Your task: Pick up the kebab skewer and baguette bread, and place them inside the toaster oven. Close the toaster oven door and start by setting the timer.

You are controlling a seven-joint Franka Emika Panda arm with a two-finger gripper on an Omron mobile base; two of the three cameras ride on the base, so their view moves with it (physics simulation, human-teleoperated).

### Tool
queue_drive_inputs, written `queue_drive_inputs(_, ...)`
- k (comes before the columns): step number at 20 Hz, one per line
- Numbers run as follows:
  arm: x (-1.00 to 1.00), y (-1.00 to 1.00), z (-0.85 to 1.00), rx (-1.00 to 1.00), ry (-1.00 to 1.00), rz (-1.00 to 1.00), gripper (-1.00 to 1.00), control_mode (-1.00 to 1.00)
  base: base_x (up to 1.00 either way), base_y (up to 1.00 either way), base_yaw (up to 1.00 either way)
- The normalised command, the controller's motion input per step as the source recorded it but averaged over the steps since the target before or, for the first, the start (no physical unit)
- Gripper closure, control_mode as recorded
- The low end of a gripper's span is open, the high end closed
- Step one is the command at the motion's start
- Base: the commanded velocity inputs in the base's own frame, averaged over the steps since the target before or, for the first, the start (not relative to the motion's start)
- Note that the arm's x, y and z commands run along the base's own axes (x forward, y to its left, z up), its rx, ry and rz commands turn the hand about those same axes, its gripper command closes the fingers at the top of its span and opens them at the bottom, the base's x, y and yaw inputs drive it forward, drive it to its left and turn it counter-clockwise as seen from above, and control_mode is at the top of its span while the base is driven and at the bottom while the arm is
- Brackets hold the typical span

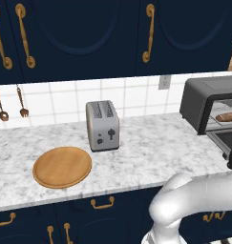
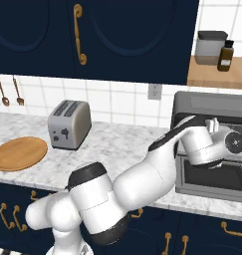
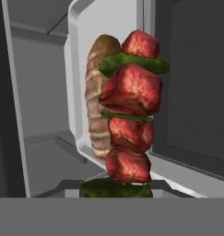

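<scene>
At left of the frame, a round wooden plate (image 1: 62, 166) and silver two-slot toaster (image 1: 102, 125) stand on my counter (image 1: 151, 152); my arm stretches right into the open toaster oven (image 2: 212, 107). The gripper (image 3: 116, 186), jaws part-closed, holds the kebab skewer (image 3: 130, 120) beside the baguette bread (image 3: 97, 99) on the rack. No writing is legible.

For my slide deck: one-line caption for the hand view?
Kebab skewer held up at the open toaster oven, baguette bread already inside.
</scene>
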Motion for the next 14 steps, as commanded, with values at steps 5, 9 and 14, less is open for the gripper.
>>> queue_drive_inputs(5, 0.38, -0.04, -0.10, 0.00, 0.00, 0.00, 1.00, -1.00, 0.00, 0.00, 0.00)
queue_drive_inputs(9, 0.41, -0.31, -0.15, 0.00, 0.00, 0.00, 1.00, -1.00, 0.00, 0.00, 0.00)
queue_drive_inputs(14, 0.40, -0.29, -0.03, 0.00, 0.00, 0.00, 1.00, -1.00, 0.00, 0.00, 0.00)
